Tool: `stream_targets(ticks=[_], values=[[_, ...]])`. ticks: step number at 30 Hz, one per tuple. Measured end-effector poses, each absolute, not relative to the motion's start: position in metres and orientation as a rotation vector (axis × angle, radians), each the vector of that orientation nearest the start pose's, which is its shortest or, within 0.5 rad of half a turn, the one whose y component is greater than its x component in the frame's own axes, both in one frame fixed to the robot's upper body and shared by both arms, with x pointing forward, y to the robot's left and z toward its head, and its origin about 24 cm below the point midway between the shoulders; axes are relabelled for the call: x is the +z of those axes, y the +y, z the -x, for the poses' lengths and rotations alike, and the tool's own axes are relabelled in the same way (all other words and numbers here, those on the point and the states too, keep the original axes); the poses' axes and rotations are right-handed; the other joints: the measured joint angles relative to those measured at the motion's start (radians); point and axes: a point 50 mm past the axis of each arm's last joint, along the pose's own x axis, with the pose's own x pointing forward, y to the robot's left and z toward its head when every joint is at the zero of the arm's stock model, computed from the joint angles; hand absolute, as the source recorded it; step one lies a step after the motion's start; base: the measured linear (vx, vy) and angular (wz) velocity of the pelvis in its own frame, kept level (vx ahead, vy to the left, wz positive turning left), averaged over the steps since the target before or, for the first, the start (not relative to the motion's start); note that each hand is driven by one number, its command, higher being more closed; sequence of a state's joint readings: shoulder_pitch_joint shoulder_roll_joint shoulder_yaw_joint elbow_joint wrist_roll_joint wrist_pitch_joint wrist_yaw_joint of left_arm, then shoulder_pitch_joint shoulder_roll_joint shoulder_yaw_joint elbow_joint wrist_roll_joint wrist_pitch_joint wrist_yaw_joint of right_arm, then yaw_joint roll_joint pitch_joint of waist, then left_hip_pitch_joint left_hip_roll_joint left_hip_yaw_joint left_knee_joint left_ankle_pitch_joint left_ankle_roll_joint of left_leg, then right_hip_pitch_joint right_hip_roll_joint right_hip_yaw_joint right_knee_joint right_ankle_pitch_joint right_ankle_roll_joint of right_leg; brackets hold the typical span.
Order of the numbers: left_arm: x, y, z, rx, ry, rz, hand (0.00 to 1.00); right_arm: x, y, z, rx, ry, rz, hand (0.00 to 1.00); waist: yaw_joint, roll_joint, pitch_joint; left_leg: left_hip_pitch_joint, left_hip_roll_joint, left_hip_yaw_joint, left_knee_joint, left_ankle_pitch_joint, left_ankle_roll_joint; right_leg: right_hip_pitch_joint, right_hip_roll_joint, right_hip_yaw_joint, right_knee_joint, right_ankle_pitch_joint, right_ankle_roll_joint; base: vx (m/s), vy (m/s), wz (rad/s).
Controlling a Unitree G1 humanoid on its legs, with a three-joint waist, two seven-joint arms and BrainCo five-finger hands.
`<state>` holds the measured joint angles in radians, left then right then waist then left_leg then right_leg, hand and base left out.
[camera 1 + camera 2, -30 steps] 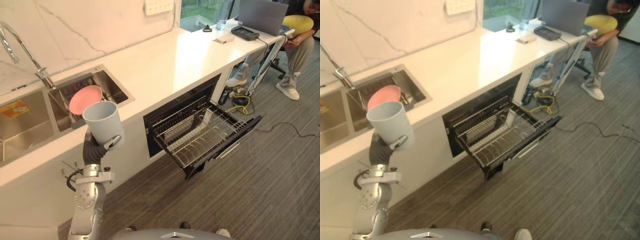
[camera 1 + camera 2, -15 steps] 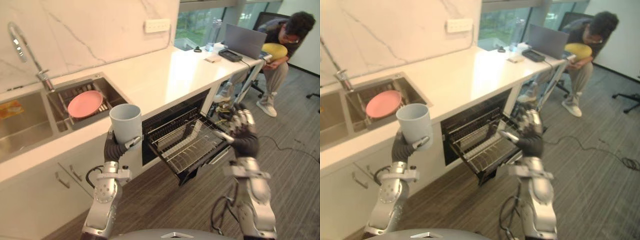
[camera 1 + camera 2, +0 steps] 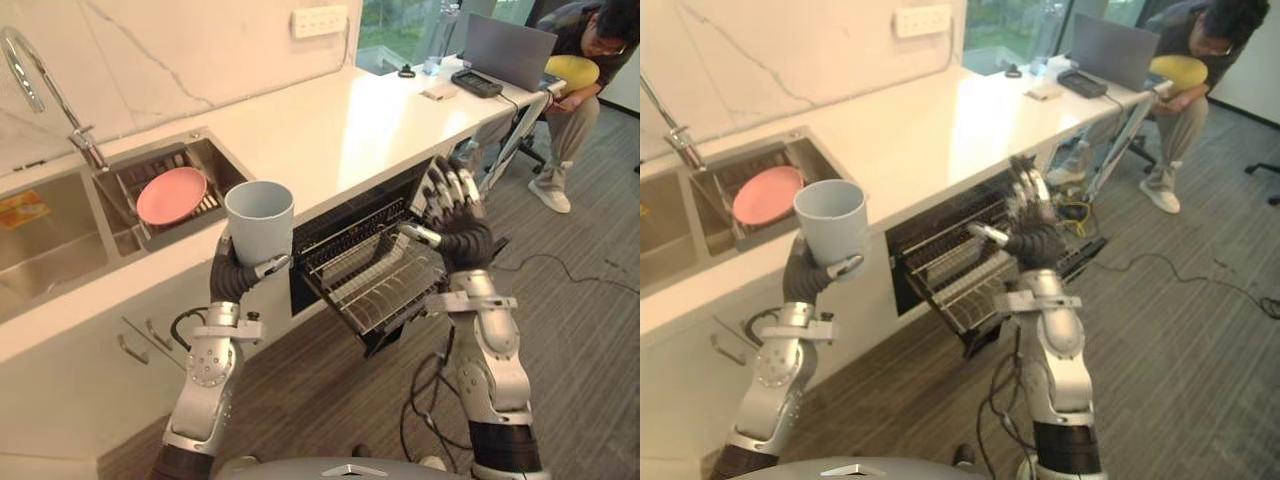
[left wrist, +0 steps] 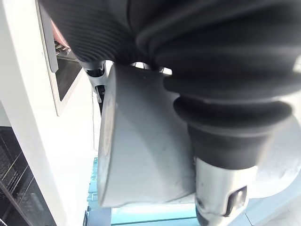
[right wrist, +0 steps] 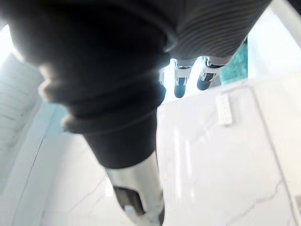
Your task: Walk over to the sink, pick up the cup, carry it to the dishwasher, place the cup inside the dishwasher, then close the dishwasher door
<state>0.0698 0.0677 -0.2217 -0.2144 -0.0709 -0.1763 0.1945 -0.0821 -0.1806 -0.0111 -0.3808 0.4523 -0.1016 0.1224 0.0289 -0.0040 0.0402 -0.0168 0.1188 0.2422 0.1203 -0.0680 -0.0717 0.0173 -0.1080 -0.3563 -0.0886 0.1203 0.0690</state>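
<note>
- Left hand (image 3: 232, 282) still has the cup (image 3: 259, 220), fingers wrapped round its lower part, mouth up and only slightly tilted; same hold as a second ago.
- From the head camera the cup sits in front of the counter (image 3: 340, 120) edge, between the sink (image 3: 60, 250) and the open dishwasher (image 3: 340, 215), and over the floor rather than the worktop.
- The whole scene has swung since a second ago, so the camera has moved; against the counter, the cup has drifted from in front of the pink plate (image 3: 171, 195) towards the dishwasher.
- The right hand (image 3: 452, 215), which was absent a second ago, came up half a second ago and now stands higher, in front of the dishwasher opening.
- Its fingers are straight and spread, holding nothing; whether they touch the wire rack (image 3: 375, 280) is hard to say from this angle.
- The rack is still pulled out, and the plate still lies in the sink basket.
- At the far end of the counter, a seated person (image 3: 585, 60) remains beside a laptop (image 3: 510, 45).
</note>
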Motion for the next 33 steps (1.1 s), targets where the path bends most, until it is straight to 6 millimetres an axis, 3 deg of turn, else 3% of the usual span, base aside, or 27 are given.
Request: stream_targets(ticks=[7,14,33], values=[[0.082,0.115,-0.233,0.018,-0.289,-0.031,1.00,0.157,-0.117,-0.242,0.527,-0.490,-0.450,0.00,0.016,-0.008,0.005,-0.002,-0.014,-0.022,-0.003,0.002,0.006,0.013,-0.012,-0.022,0.000,-0.001,0.005,0.01,0.011,0.10],[0.079,0.108,-0.233,0.071,-0.308,-0.137,1.00,0.158,-0.096,-0.241,0.622,-0.460,-0.479,0.00,0.013,-0.008,0.005,-0.007,-0.013,-0.023,-0.022,0.020,0.006,0.003,-0.011,-0.032,0.000,0.000,0.003,-0.01,-0.005,0.03],[0.097,0.103,-0.237,0.264,-0.447,-0.201,1.00,0.150,-0.073,-0.238,0.500,-0.386,-0.493,0.00,0.006,-0.007,0.002,-0.007,-0.012,-0.021,-0.034,0.029,0.004,-0.004,-0.008,-0.030,0.000,0.002,0.002,0.00,0.000,0.00]])
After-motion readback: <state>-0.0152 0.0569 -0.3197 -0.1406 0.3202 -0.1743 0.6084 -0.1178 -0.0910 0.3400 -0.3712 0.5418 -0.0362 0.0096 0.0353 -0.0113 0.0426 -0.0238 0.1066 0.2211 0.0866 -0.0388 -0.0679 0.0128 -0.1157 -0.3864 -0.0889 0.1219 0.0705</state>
